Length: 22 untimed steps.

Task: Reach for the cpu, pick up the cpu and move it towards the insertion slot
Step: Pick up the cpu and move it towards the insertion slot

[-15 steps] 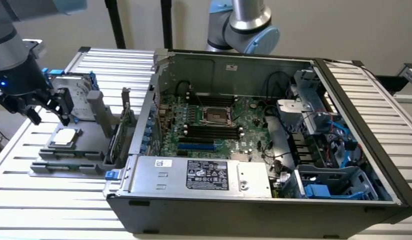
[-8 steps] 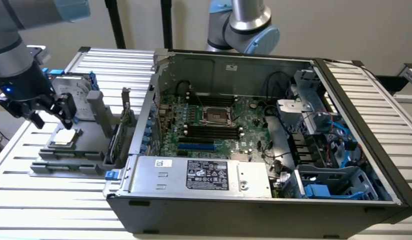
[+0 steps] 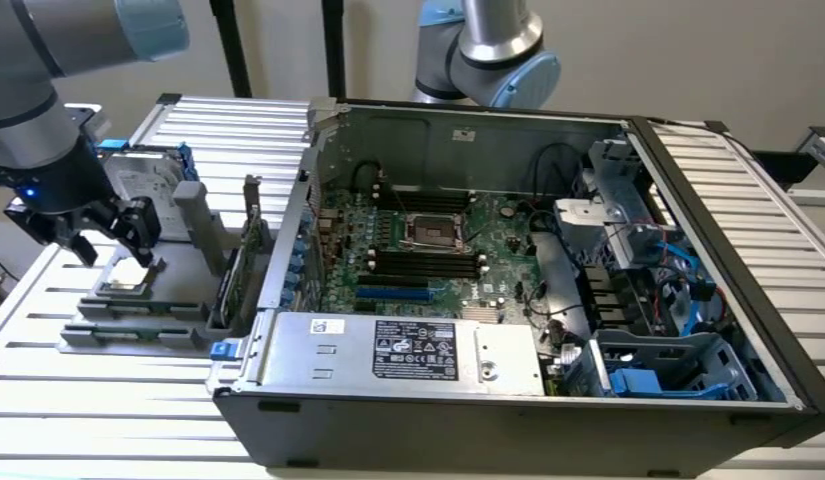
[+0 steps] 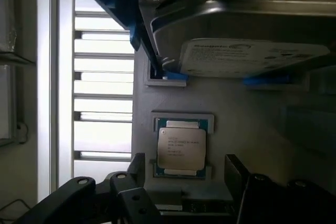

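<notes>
Wrist view: showed the cpu silver face up with fine print on it, seated in a green-edged recess of a grey holder. The hard drive with blue rails stood just beside that recess.
Exterior view: showed the open case, its green board, the slot, and a second arm behind the case.
Gripper: hung on its arm outside the case, off the case wall on the exterior view's left, low over the holder.
Fingers: spread wide, one on each side of the cpu and apart from its edges, gripping nothing.
Cpu place: outside the case, in the holder, under the gripper.
Slot place: inside the case, on the board, with memory slots along two of its sides, well apart from the cpu.
Counts: one cpu, one hard drive, one slot, one case, two fingers, two arms.
Writing: lines of print on the cpu, a white label on the hard drive, and a white label on the power supply at the case front. The name "Seagate" on the hard drive could be read.
</notes>
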### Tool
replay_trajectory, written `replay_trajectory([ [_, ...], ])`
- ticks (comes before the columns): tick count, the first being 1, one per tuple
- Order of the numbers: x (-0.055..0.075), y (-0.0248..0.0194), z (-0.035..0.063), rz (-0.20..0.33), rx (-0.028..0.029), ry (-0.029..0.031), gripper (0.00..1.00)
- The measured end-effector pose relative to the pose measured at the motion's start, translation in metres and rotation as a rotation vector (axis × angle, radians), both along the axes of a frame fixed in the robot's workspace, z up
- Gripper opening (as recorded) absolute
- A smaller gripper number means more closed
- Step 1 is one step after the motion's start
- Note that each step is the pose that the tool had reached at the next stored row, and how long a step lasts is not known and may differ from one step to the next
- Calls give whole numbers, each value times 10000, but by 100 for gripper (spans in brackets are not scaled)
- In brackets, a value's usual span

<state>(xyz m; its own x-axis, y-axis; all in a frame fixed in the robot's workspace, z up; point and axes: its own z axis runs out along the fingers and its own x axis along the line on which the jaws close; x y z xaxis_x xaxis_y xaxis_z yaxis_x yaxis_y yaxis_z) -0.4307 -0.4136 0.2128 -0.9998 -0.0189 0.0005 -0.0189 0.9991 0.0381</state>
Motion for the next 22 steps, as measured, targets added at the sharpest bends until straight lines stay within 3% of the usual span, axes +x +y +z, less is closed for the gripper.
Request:
replay_trajectory([
  [11,4,-5,-197,1,1,-1,71],
  [22,-23,27,-225,2,0,0,71],
])
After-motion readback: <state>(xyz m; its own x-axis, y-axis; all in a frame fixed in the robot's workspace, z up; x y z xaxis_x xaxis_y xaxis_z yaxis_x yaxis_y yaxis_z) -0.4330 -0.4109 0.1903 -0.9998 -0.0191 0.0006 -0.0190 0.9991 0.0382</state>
